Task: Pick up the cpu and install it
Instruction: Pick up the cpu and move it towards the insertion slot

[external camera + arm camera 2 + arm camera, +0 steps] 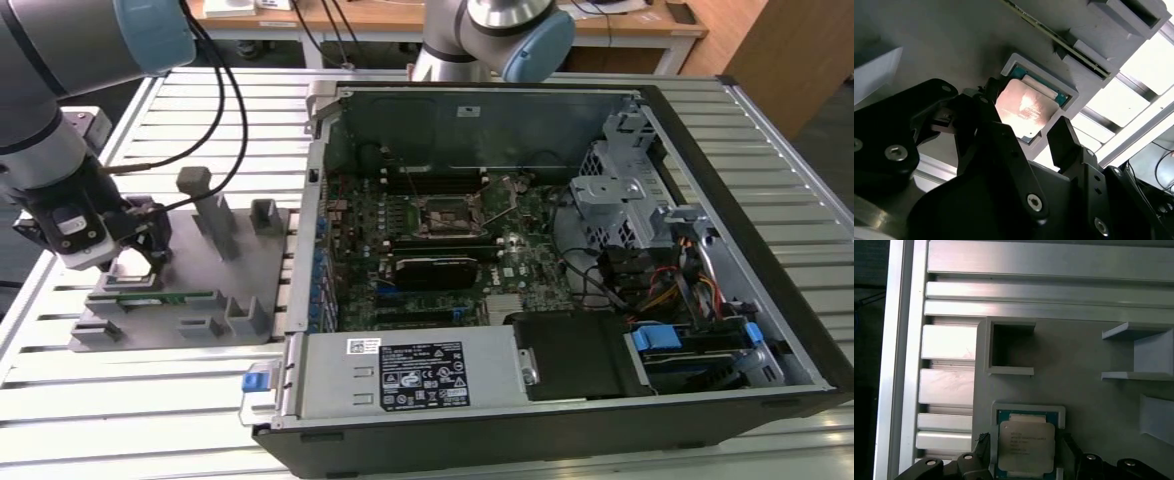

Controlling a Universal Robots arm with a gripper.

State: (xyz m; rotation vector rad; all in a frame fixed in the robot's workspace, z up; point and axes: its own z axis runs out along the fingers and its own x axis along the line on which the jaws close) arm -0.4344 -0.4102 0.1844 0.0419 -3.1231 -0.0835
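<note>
At the edge of the counter (147, 400) on the exterior view's left: ribbed aluminium slats carrying a matte grey moulded fixture (160, 338) with upright posts and square pockets.
cpu (1026, 445): flat square chip with a shiny metal top and a green border, lying flat in a raised-rim pocket by the fixture's edge next to the slats; seen in both wrist views (1026, 107).
claw (131, 262): black bolted links, spread, one of its fingers (1066, 145) on each side of the cpu; contact cannot be told.
arm (60, 90): grey and blue tube, wrist pointing down over the fixture.
computer case (534, 130): open black box, green board inside, beside the fixture.
</note>
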